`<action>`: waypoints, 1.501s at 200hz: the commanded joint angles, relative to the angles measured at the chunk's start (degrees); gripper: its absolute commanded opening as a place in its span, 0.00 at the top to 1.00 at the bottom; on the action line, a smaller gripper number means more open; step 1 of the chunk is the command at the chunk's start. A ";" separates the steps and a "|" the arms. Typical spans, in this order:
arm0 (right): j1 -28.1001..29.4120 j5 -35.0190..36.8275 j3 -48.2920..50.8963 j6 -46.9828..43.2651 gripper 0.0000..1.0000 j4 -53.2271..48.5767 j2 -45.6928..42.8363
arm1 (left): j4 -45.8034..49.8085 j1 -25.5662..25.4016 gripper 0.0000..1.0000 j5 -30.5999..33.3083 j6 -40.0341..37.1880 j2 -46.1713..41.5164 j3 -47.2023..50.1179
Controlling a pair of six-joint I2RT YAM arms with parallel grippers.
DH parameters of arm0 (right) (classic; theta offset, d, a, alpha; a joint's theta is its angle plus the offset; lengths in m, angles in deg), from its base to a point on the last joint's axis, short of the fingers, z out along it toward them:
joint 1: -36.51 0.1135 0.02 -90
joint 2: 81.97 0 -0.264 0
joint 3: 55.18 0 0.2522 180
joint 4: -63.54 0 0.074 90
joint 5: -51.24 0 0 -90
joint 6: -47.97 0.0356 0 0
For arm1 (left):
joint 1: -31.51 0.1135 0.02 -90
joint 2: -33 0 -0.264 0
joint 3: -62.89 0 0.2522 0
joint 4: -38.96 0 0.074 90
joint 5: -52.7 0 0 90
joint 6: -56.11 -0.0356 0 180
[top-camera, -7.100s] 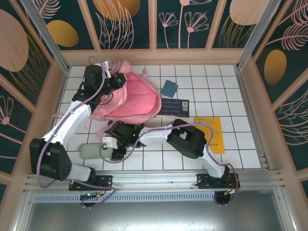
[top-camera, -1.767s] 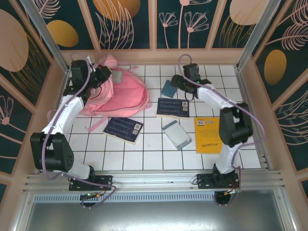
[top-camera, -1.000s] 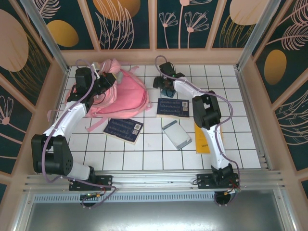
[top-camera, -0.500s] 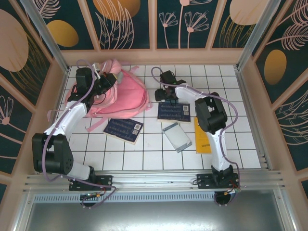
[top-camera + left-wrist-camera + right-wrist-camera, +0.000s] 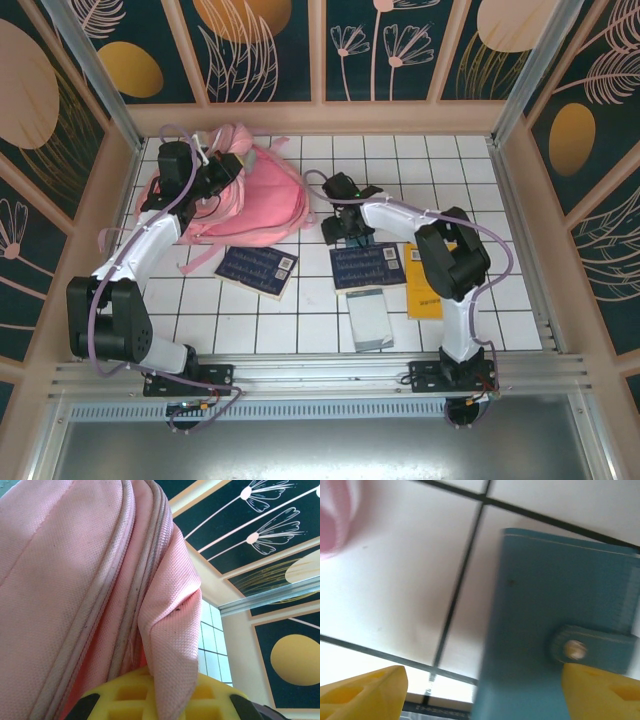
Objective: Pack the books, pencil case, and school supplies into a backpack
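Left end effector [image 5: 227, 164] is pressed together at the top of the pink backpack [image 5: 262, 203], pinching a fold of its fabric. In the left wrist view that fold runs down over a yellow finger pad [image 5: 107, 700], with the woven pink cloth and a piped seam close to the lens.

The backpack lies at the far left of the white tiled tabletop [image 5: 300, 320].

The right end effector [image 5: 350, 222] hangs just right of the backpack, its fingers spread wide and gripping nothing. In the right wrist view, one yellow fingertip [image 5: 362, 690] is over bare white tile. The other is over the edge of the small teal book [image 5: 545, 610], which lies flat on the tiles. A teal strap with a metal snap [image 5: 576, 649] closes this book. No writing shows on its cover. A blurred patch of pink shows in the upper left corner of this view.

Nearer the arms, a dark navy book [image 5: 258, 270] lies below the backpack, with a white barcode label [image 5: 285, 265] at its right end. A second navy book [image 5: 368, 267] lies just below the right end effector, and its white label [image 5: 392, 257] is at its right edge. Rows of pale print cover both books but are too small to read.

A grey-blue case [image 5: 370, 318] lies just in front of the second navy book. A yellow-orange book [image 5: 419, 298] lies to the right, partly hidden under the right arm. Its dark print cannot be read.
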 commanded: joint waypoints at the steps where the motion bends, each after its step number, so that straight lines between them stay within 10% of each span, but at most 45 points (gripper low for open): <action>1: -0.33 8.42 -2.87 6.41 0.16 -5.20 -4.84 | -2.85 0.39 1.00 -0.25 1.13 -1.30 0.41; 23: 0.16 10.26 -6.15 11.09 0.01 -7.57 -3.41 | -2.81 0.40 1.00 -0.27 1.01 -1.35 0.32; 230: -3.45 1.88 -5.19 13.96 0.01 -5.25 9.37 | -2.63 0.40 1.00 -0.48 0.95 -1.38 0.14; 300: -9.10 -5.10 -1.81 13.22 0.24 -0.15 9.30 | -2.63 0.40 1.00 -0.50 0.92 -1.13 0.12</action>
